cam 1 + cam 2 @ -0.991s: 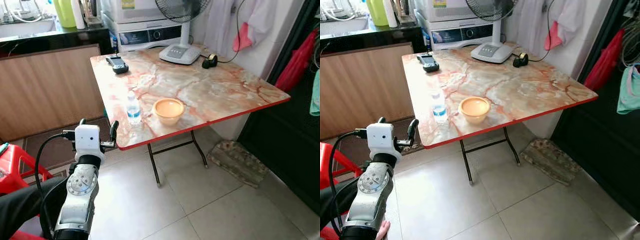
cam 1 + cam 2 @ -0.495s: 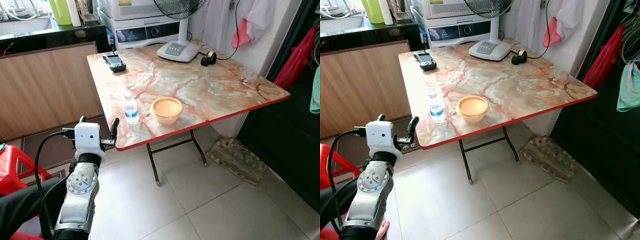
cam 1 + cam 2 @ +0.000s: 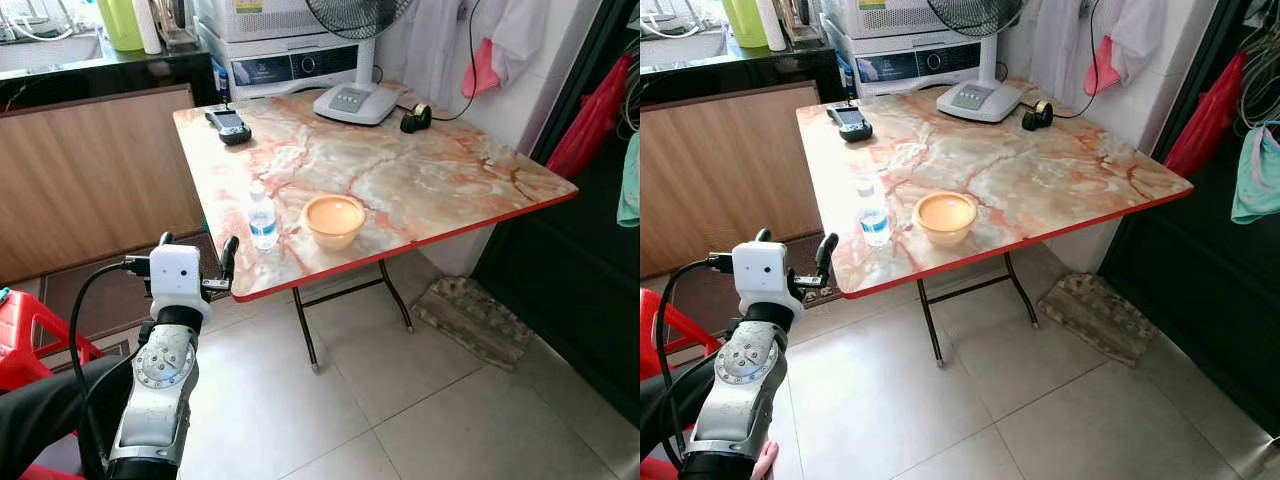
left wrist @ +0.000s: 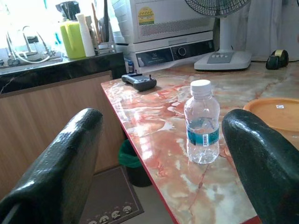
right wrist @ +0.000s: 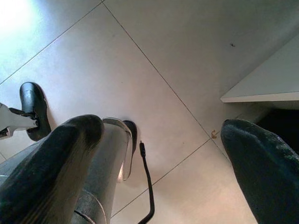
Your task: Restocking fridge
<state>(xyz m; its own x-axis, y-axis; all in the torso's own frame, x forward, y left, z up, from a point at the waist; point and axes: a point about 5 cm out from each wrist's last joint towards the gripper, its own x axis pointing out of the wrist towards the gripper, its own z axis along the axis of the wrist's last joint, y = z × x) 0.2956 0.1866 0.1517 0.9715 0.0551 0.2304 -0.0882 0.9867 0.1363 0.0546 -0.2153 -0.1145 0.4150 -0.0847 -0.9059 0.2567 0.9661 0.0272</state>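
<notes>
Pink-and-cream marble-pattern folding table with a red edge stands before us on pale floor tiles. At its far side sits a white fan base, with stacked white appliances behind it. Near the front edge an orange bowl stands upright, and just beside it, on our left, a small clear water bottle with a white cap and blue label, upright, part full. A dark handheld device lies near the far left corner; a tape roll sits by the fan base.

Our left gripper is raised just off the table's near left corner, fingers spread wide, nothing between them; the wrist view shows the bottle framed between the two fingers, apart from both. Our right gripper points down at the floor tiles, fingers wide apart and empty.
</notes>
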